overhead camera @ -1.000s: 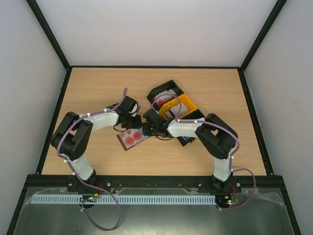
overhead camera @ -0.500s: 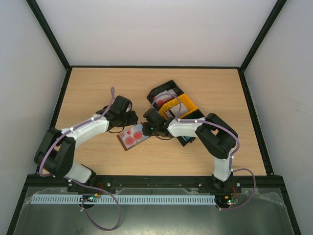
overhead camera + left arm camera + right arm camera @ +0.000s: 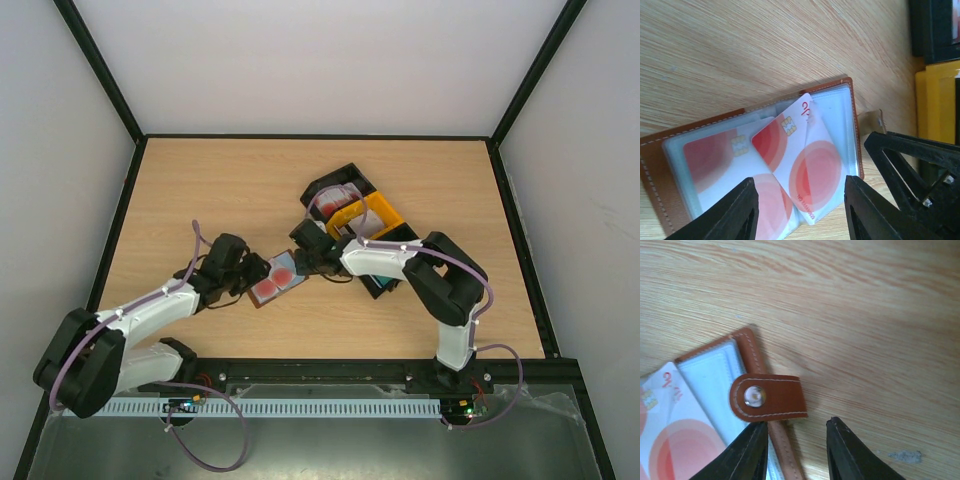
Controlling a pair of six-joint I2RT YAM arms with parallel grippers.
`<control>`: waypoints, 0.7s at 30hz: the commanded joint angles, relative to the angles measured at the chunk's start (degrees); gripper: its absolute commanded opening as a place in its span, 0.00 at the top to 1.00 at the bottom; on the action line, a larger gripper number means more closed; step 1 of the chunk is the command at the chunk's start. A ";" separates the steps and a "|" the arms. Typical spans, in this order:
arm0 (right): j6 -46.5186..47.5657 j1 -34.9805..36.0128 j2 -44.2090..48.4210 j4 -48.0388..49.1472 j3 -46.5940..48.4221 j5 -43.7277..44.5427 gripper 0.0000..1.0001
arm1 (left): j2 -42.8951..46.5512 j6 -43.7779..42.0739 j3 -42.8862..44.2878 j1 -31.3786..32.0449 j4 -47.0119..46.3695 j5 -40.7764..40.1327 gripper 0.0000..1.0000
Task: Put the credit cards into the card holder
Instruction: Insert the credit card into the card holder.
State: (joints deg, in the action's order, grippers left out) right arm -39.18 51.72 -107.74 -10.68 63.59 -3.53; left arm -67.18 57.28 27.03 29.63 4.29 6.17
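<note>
1. The task is running partway. The card holder [image 3: 652, 175] is lying open on the bench [image 3: 200, 190], clear sleeves facing up, between the two arms and just near of the bin tray [image 3: 378, 212].
2. One red-and-white card [image 3: 715, 160] is sitting square inside the left sleeve, so that one is looking done.
3. A second red-and-white card [image 3: 805, 170] is lying tilted across the right sleeve, one part under the plastic and its corner sticking out. It is needing to be straightened and pushed home.
4. More cards are waiting: a red-and-white stack [image 3: 335, 197] is showing in the tray's far black compartment. The right arm is hiding part of the tray, so the remaining number cannot be told.
5. The left gripper [image 3: 800, 200] is hovering over the tilted card with jaws spread, pinching nothing.
6. The right gripper [image 3: 797, 435] is standing spread astride the holder's edge, beside the snap tab [image 3: 767, 397], not clamped on it.
7. Counted: one holder, two cards at it, one tray, at least one stack left.
</note>
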 commanded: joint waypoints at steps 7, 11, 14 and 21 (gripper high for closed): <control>6.06 2.38 -1.23 -2.03 4.11 -4.33 0.74 | 0.21 5.83 -3.55 0.18 -7.28 0.95 0.55; 6.00 2.40 -3.49 -2.11 4.75 -5.21 0.75 | 0.05 5.92 -4.16 0.17 -7.37 0.57 0.55; 4.93 2.40 -4.34 -2.14 4.39 -5.42 0.75 | -0.62 6.20 -4.77 0.18 -7.92 0.79 0.54; 3.05 2.37 -5.08 -2.04 2.04 -5.86 0.78 | -4.19 7.26 -6.28 0.17 -12.33 2.70 0.52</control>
State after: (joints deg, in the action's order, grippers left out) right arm -35.03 54.02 -110.61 -11.70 67.11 -8.88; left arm -69.36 63.64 22.00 29.63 -4.75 7.92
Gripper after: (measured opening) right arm 0.230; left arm 0.478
